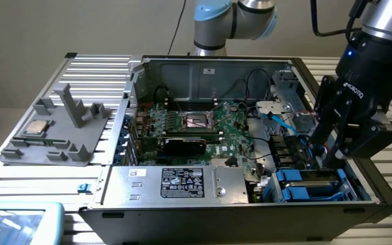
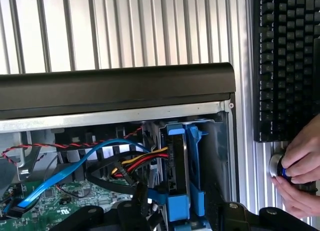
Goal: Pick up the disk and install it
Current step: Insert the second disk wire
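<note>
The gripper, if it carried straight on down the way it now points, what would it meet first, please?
Most likely the disk in its blue carrier, standing on edge in the drive bay right under the gripper. Depth is unclear, so the bundled cables beside it might be touched first.

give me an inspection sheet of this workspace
surface: slatted metal table carrying an open pc case
job's things: disk in blue carrier, standing on edge in the drive bay at the case corner
clutter: grey fixture with a chip; keyboard beside the case
gripper: gripper down inside the case above the drive bay, nothing seen held
cables: blue data cable; red, yellow and black power leads by the disk
surroundings: a person's hands on a knob near the keyboard
</note>
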